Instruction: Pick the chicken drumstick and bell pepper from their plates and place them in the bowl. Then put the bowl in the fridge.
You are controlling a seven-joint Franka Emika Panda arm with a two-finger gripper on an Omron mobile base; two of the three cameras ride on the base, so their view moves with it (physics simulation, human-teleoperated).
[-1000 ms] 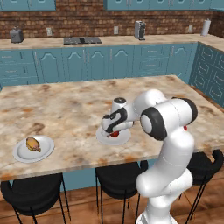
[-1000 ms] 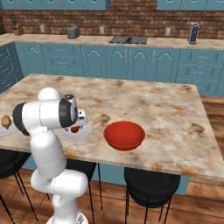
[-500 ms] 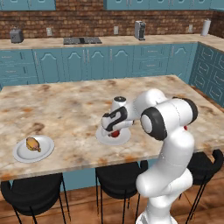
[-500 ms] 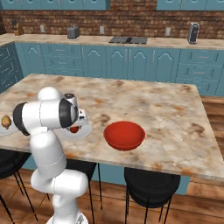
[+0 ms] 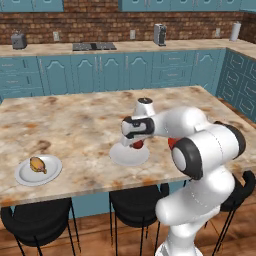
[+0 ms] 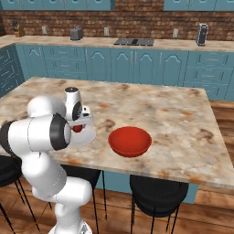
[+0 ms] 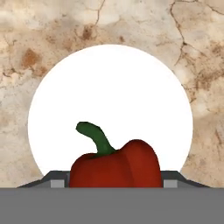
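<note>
The red bell pepper (image 7: 113, 168) with its green stem sits between my gripper's (image 7: 113, 182) two finger tips, right over the white plate (image 7: 109, 87). From the base views, my gripper (image 5: 137, 144) points down at that plate (image 5: 125, 157) near the island's front edge, shut on the bell pepper (image 5: 137, 145). The chicken drumstick (image 5: 37, 164) lies on the other plate (image 5: 22, 176) far to the left. To the right of my gripper (image 6: 78, 127) stands the red bowl (image 6: 130, 140), with nothing in it. The fridge is out of view.
Dark stools (image 5: 35, 225) stand under the island's front edge. The marble island top (image 5: 75, 125) stretches behind the plates. A back counter with a toaster (image 5: 18, 40) and cooktop (image 5: 94, 46) runs along the brick wall.
The jaws have closed in on the bell pepper over its plate. The arm has clearly shifted, and the drumstick and bowl have stayed put.
</note>
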